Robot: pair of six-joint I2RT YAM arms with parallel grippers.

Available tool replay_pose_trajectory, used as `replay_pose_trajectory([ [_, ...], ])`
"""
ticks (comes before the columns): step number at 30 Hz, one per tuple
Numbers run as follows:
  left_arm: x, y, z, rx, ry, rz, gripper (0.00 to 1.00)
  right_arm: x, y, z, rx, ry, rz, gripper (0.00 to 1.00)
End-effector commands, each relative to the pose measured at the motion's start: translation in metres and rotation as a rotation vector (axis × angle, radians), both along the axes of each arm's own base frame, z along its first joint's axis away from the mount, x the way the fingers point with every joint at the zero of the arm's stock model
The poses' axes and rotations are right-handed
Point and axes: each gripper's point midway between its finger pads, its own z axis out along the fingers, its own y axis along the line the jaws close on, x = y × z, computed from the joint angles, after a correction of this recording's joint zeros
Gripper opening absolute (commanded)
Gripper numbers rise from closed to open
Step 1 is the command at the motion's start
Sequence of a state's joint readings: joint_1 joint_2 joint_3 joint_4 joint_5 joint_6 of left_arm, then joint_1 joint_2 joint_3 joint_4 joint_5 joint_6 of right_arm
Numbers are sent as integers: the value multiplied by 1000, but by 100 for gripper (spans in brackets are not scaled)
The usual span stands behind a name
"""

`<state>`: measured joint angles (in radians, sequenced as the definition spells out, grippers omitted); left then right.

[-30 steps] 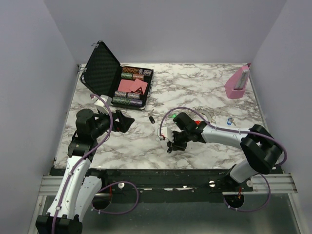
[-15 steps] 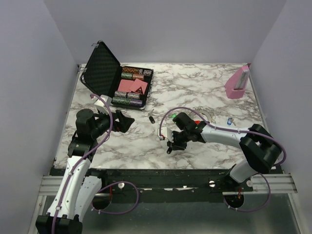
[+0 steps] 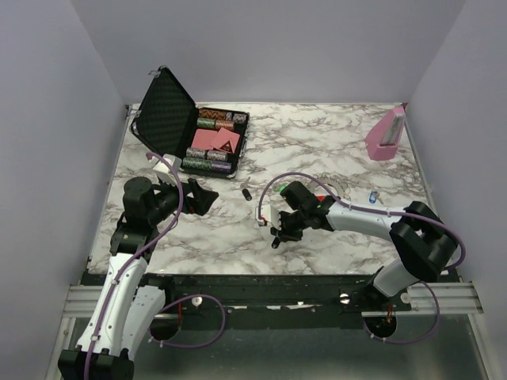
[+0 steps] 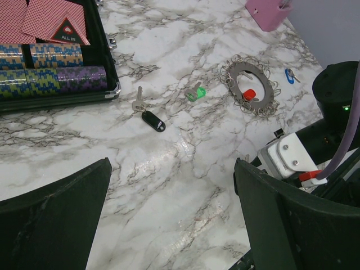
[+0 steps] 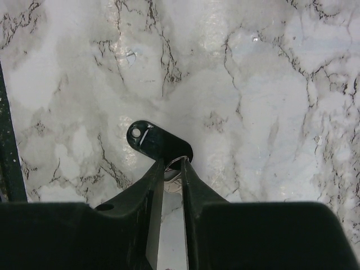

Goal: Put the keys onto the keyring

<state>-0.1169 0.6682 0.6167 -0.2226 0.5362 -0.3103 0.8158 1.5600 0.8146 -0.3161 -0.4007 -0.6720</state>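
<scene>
My right gripper [image 5: 171, 163] is low over the marble near the table's front. Its fingers are closing on the metal blade of a black-headed key [image 5: 154, 140], whose head sticks out past the fingertips [image 3: 275, 242]. A second black-headed key [image 4: 153, 120] and a green-headed key [image 4: 196, 94] lie loose in mid-table. The keyring [image 4: 250, 89], a lacy chain circle, lies flat with a red-headed key [image 4: 248, 94] inside it. A blue-headed key [image 4: 289, 75] rests to its right. My left gripper [image 4: 169, 214] hangs wide open over bare marble at the left, holding nothing.
An open black case [image 3: 198, 134] of poker chips and cards stands at the back left. A pink stand [image 3: 386, 134] sits at the back right. The right arm's purple cable [image 3: 293, 178] loops over the green key and the keyring's left side.
The right gripper's jaws have narrowed onto the black-headed key's blade. The left arm has not moved.
</scene>
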Motion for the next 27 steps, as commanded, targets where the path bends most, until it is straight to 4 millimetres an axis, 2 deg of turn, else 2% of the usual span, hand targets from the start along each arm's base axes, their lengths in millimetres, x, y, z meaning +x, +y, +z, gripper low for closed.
replay_pose_trajectory([
  [1,1,1,14,0,-46,-5,99,4,3,6,13,1,-8,25],
  [16,1,0,15,1,-50,-7,99,10,-1,7,4,-12,-26,22],
  [27,1,0,14,0,-46,-8,99,15,-5,7,-10,-26,-43,15],
])
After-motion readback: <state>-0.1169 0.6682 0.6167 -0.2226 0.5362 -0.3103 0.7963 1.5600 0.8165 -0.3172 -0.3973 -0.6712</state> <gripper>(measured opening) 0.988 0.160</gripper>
